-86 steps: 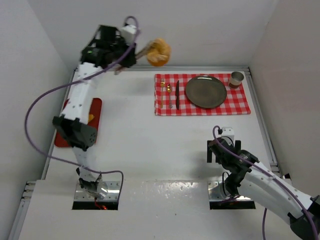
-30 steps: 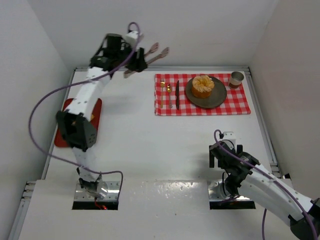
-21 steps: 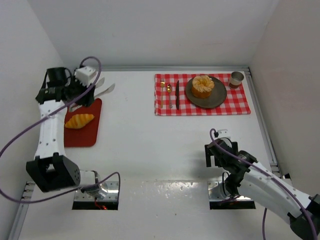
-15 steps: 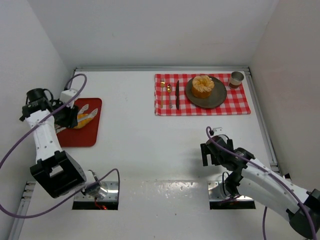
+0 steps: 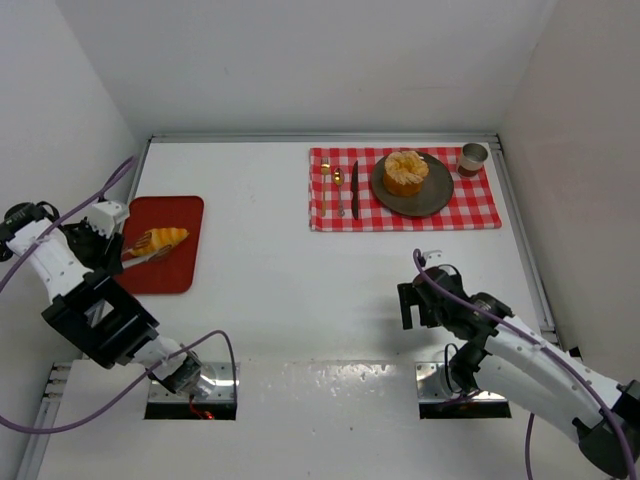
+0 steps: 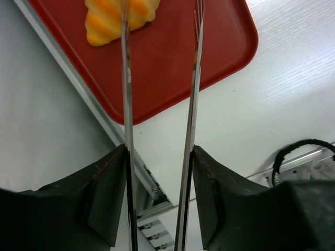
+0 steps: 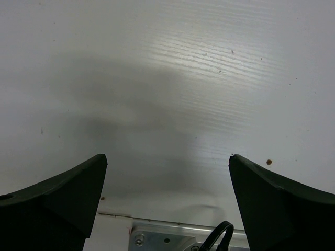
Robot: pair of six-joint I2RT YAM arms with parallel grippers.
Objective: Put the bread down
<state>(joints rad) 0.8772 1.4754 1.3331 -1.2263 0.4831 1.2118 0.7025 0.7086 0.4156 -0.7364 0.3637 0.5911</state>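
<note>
The bun (image 5: 405,172) has been left on the plate (image 5: 436,197) at the desk's far right. The left gripper (image 5: 155,251) has been brought back over the croissant (image 5: 160,239) on the red tray (image 5: 176,276) at the left edge, half spread and holding metal tongs. The croissant is judged to be taken next. The right gripper (image 5: 412,305) is held wide, empty.

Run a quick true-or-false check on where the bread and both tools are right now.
1. The bun sits on the dark plate. True.
2. The croissant lies on the plate beside the bun. False: it lies on the red tray.
3. The left tool is open above the tray, at the croissant. True.
4. The right tool grips the bun. False: it is open and empty over the table.
</note>
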